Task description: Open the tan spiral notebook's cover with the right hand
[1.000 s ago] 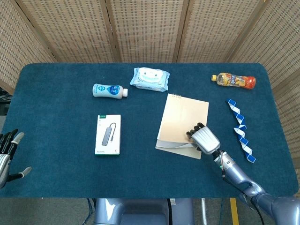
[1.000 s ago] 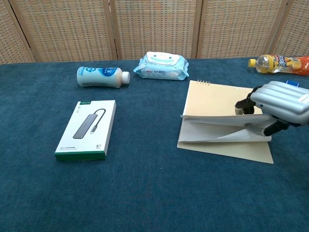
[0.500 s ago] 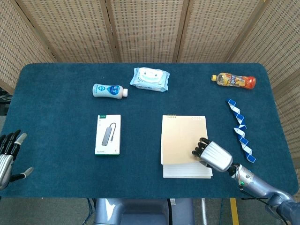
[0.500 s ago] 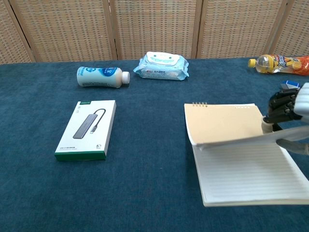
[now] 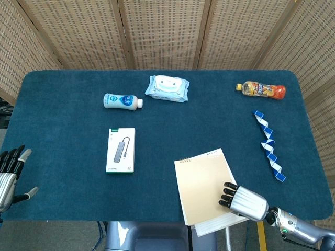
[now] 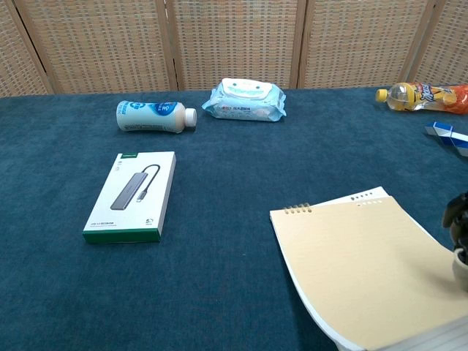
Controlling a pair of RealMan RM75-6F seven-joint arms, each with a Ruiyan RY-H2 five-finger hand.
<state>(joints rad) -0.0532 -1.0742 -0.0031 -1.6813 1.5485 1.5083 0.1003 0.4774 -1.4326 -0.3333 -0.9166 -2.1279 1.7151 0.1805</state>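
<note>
The tan spiral notebook (image 5: pixel 204 185) lies at the table's front edge, right of the middle, spiral toward the far side. Its near end hangs past the edge. The tan cover (image 6: pixel 358 270) lies almost flat, and white pages (image 5: pixel 220 225) stick out under it at the near corner. My right hand (image 5: pixel 243 201) is at the notebook's near right corner, dark fingers (image 5: pixel 228 194) curled over the cover's edge and holding it. In the chest view only its fingers (image 6: pixel 456 216) show, at the right border. My left hand (image 5: pixel 10 175) hangs off the table's left front corner, fingers spread, holding nothing.
A boxed USB hub (image 5: pixel 121 150) lies left of the notebook. A white milk bottle (image 5: pixel 122 101) and a wipes pack (image 5: pixel 167 88) lie further back. An orange drink bottle (image 5: pixel 260 90) and a blue-white twist toy (image 5: pixel 270 145) are on the right side.
My right hand has pulled back toward the front edge, dragging the notebook with it. The raised cover has dropped nearly flat and the notebook has turned. The left hand is still.
</note>
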